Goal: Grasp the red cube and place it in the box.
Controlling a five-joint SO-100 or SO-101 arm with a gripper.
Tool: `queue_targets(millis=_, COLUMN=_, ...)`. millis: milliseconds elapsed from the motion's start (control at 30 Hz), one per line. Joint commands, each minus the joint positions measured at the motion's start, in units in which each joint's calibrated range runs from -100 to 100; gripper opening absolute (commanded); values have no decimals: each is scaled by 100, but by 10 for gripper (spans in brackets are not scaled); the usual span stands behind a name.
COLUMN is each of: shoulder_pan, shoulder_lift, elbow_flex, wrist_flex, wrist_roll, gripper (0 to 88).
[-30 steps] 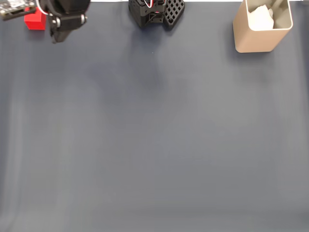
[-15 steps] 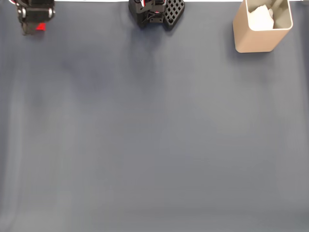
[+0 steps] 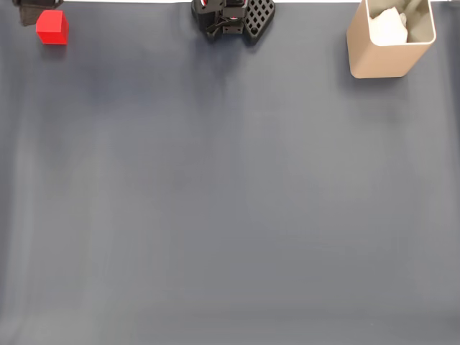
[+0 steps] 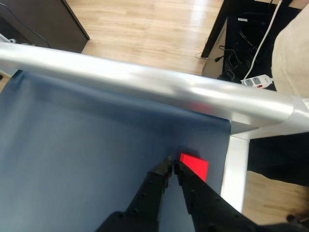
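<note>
The red cube [image 3: 52, 27] sits on the dark blue mat at the far top left of the fixed view, near the table's corner. In the wrist view the red cube [image 4: 194, 166] lies just right of my gripper [image 4: 172, 163], whose black fingers stand shut with nothing between them; the right finger's tip is beside the cube's left edge. A dark part of the arm [image 3: 34, 8] shows at the top edge, just left of and above the cube. The beige box [image 3: 392, 50] stands upright at the top right, far from the cube.
Something white [image 3: 388, 27] lies inside the box. The black latticed robot base [image 3: 233, 18] is at the top middle. In the wrist view the table's metal rail [image 4: 145, 87] runs close behind the cube, with wood floor and a power strip [image 4: 256, 82] beyond.
The arm has swung left and up toward the top edge of the fixed view. The cube, half covered half a second ago, now shows whole in the same place.
</note>
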Motion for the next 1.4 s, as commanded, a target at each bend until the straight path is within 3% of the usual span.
queue_targets(millis=0, shoulder_pan=199, shoulder_lift=-169, elbow_flex=157, wrist_flex=-79, wrist_roll=59, gripper=35)
queue_targets(millis=600, shoulder_pan=746, shoulder_lift=-887, elbow_flex=1379, wrist_flex=-202, wrist_roll=430, gripper=78)
queue_targets(millis=967, shoulder_pan=845, shoulder_lift=-680, elbow_flex=1297, wrist_flex=-202, wrist_roll=181, gripper=321)
queue_targets(millis=1367, shoulder_pan=739, shoulder_lift=-377, elbow_flex=1133, wrist_flex=-218, wrist_roll=39, gripper=481)
